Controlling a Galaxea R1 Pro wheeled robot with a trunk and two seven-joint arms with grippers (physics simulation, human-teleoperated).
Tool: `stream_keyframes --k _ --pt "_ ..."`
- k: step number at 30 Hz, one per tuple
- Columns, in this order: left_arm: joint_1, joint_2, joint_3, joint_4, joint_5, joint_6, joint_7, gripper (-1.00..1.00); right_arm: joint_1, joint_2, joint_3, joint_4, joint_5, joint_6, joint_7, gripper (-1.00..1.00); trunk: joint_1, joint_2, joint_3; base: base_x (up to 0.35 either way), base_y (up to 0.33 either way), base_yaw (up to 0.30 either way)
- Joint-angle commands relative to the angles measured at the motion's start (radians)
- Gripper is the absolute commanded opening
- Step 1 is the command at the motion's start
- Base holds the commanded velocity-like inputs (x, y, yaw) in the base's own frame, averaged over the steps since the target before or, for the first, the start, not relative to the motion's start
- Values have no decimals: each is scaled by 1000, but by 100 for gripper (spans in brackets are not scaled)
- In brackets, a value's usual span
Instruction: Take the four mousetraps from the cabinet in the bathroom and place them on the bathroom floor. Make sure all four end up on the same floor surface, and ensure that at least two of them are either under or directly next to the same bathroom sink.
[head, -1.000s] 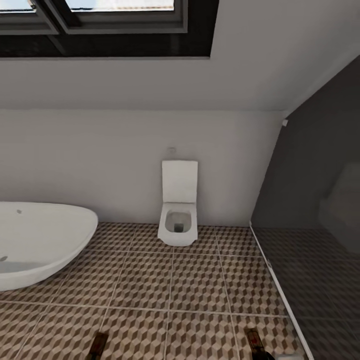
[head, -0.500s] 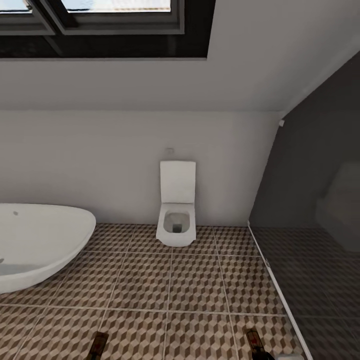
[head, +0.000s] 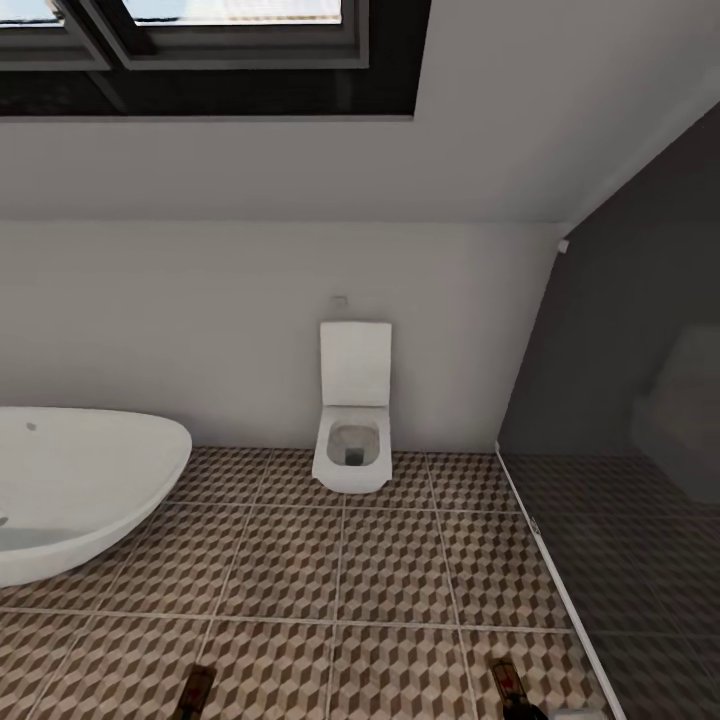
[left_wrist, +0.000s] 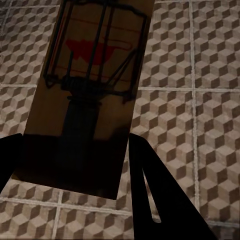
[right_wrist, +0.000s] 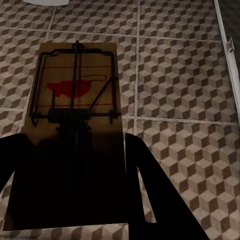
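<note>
Two mousetraps are gripped above the bathroom floor (head: 340, 570): left fingers (left_wrist: 150, 190) clamp one mousetrap (left_wrist: 85, 100), right fingers (right_wrist: 145, 195) clamp another (right_wrist: 70, 130).

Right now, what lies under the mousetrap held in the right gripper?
Under the mousetrap in the right gripper lies the cube-patterned bathroom floor, with pale grout lines running out from beneath it. The board covers the tiles directly below, so nothing there can be checked.
</note>
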Motion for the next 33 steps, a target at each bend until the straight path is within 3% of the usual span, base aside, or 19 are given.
stream_keyframes --k 1,3,6,8,11,13,15,18,24,30,33 --pt "-1 -1 -6 1 -8 7 13 -100 -1 2 6 1 -10 -2 3 -100 1 -2 -2 0 0 0" --pt "-1 -1 -5 -3 -9 43 14 -100 -1 12 6 -1 -4 2 1 -100 1 -2 -2 0 0 0" --pt "-2 7 -3 -56 -10 202 14 -100 -1 36 7 -16 21 30 -25 -100 1 -2 -2 0 0 0" --pt "-2 21 -3 -111 -10 297 14 -100 -4 45 7 -39 53 66 -56 -100 1 -2 -2 0 0 0" --pt "-6 51 -2 -242 -11 471 28 -100 -8 55 7 -140 144 178 -130 -100 1 -2 -2 0 0 0" --pt "-18 69 -2 -333 -11 576 82 -100 -10 64 6 -224 186 261 -159 -100 1 -2 -2 0 0 0" --pt "-43 77 0 -398 -11 648 143 -100 -15 75 6 -281 202 318 -169 -100 1 -2 -2 0 0 0" --pt "-138 84 2 -472 -12 768 221 -100 -70 89 5 -346 214 414 -176 -100 1 -2 -2 0 0 0" --pt "-331 92 16 -497 -13 914 247 -100 -186 124 5 -362 218 526 -180 -100 1 -2 -2 0 0 0" --pt "-404 93 23 -495 -13 963 250 -100 -275 147 4 -354 218 595 -184 -100 1 -2 -2 0 0 0" --pt "-411 84 21 -430 -15 915 240 -100 -290 165 4 -350 219 610 -191 -100 1 -2 -2 0 0 0"
